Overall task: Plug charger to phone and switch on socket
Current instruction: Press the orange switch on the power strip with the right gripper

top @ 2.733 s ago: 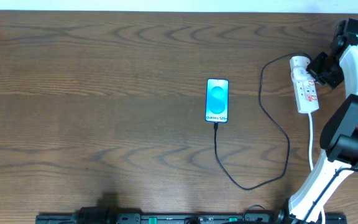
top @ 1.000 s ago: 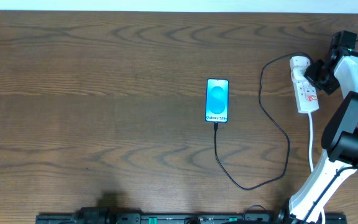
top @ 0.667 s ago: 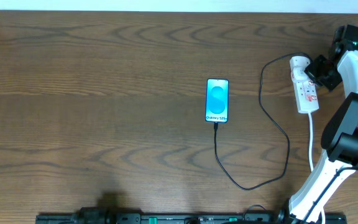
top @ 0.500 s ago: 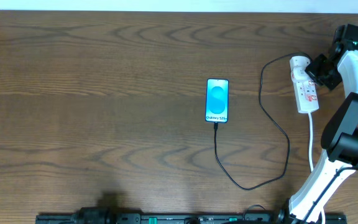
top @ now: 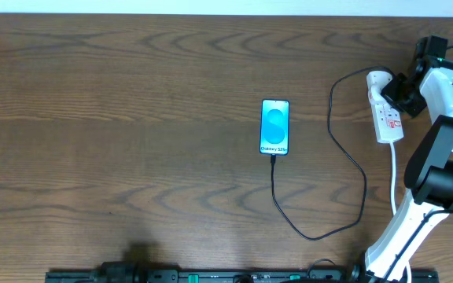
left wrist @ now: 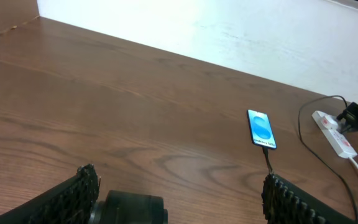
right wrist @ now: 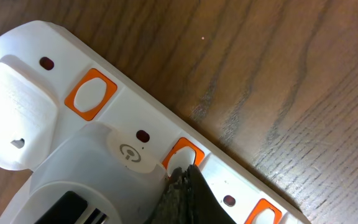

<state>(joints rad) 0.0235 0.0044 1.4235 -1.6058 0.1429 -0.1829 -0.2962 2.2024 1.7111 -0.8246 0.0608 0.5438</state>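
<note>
The phone [top: 275, 126] lies face up mid-table, its screen lit blue-teal. The charger's black cable [top: 321, 233] runs from the phone's bottom edge in a loop round to the socket [top: 385, 108], a white power strip at the right. My right gripper [top: 400, 88] is shut, and its tips [right wrist: 180, 175] press on an orange-framed switch [right wrist: 186, 154] beside the white plug adapter [right wrist: 73, 186]. The left wrist view shows my left gripper [left wrist: 179, 190] open and empty, held high, far from the phone [left wrist: 261, 129].
The strip's white cord [top: 394, 177] trails toward the front right, past the right arm's base [top: 439, 181]. A white wall [left wrist: 229, 31] borders the far table edge. A dark rail [top: 234, 276] runs along the front edge.
The right gripper came down a little onto the strip's upper end. Phone, cable and left gripper have not moved.
</note>
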